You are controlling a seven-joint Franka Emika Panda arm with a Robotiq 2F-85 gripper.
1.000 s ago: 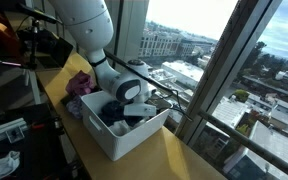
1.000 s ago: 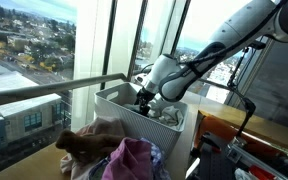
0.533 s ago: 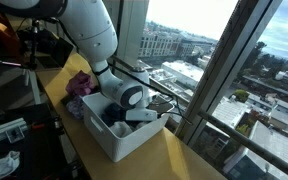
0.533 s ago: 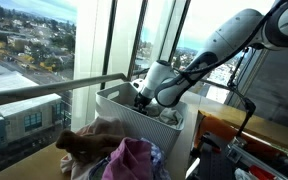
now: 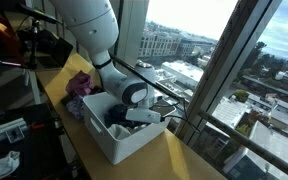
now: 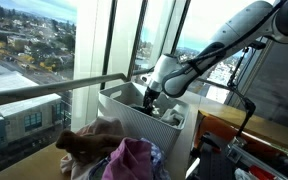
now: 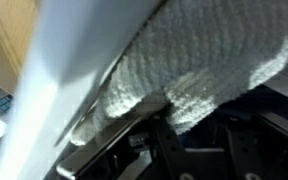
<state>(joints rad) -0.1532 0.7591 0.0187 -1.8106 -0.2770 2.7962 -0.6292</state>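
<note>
Wood is lying beneath everything: the table [image 5: 179, 158] is running well below the pincer and out past it on both sides. Beyond the pincer the tall window [image 5: 184, 40] is showing city roofs. From above, the big white arm [image 5: 89, 30] is bending down, and I am seeing it in both exterior views.

Around the pincer the white bin [image 5: 119, 148] is standing on the table, with its near wall filling the left side of the wrist view [image 7: 74, 70]. Outside the bin, on the far side from the window and well apart from the pincer, a pile of clothes [image 6: 124, 155] is lying in pink, purple and brown.

Inside the bin, right up against the pincer, a white towel [image 7: 204, 70] is lying bunched, its looped pile filling most of the wrist view. The pincer [image 6: 149, 98] is hanging inside the bin with its tips down among the contents. The towel is bulging against the dark finger frame, and the jaws are partly open, but I cannot tell whether they are closing or nipping cloth.

I am judging the towel soft, light and floppy. It should not be slippery, and it is likely to drape and drag on the bin wall. A thick raised fold near the fingers looks the best place to take hold, rather than a flat single layer.
</note>
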